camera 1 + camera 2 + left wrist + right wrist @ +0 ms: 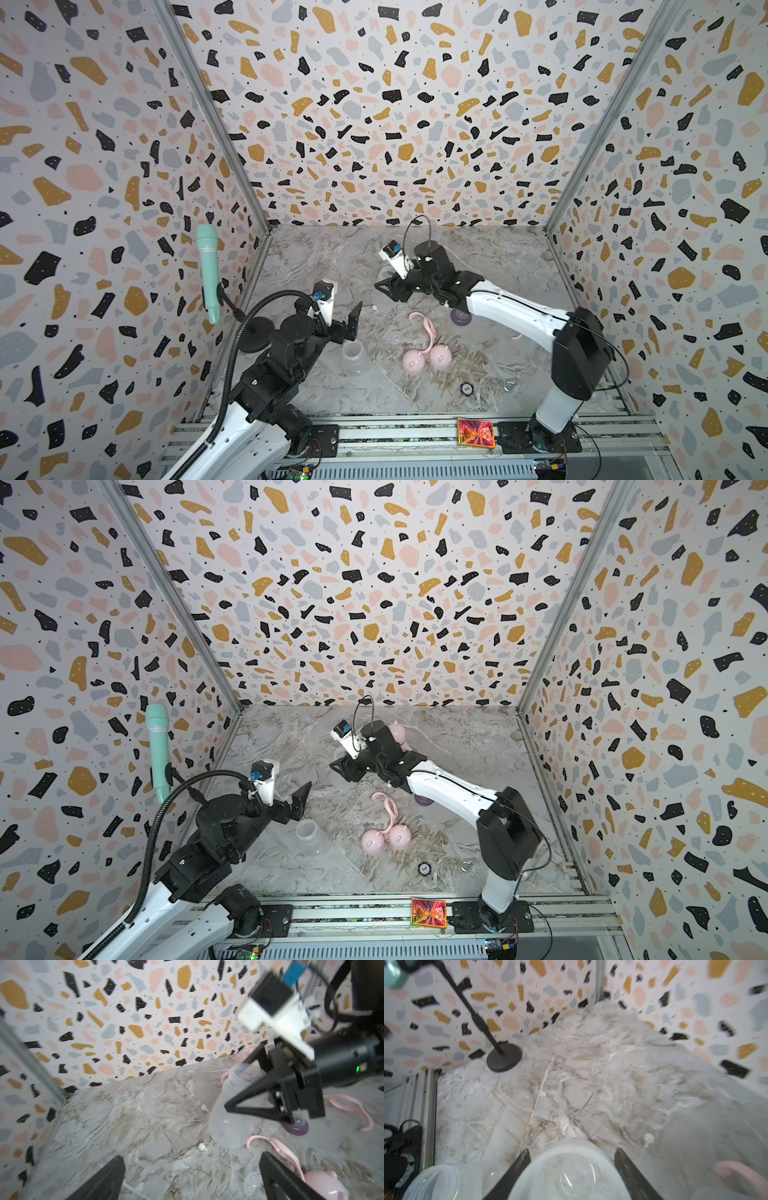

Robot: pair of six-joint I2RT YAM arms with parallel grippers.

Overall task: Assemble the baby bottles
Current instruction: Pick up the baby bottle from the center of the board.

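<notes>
My right gripper (384,286) (571,1153) is shut on a clear bottle (571,1172) (232,1105), a finger pressed against each side, over the middle of the marbled table. Another clear bottle (354,357) (311,837) stands upright just in front of my left gripper (349,328) (192,1167), which stands open with nothing in it. Two pink eared dome caps (413,362) (440,356) sit side by side near the centre, below a pink handled ring (426,324). A purple collar (460,318) (296,1126) lies under the right arm. A third pink cap (397,731) shows behind the right wrist.
A mint-green microphone (208,270) stands on a black stand whose round base (255,334) is at the table's left side. Clear teat pieces (395,336) lie near the ring. A small black disc (467,388) and a metal ring (509,385) lie near the front edge.
</notes>
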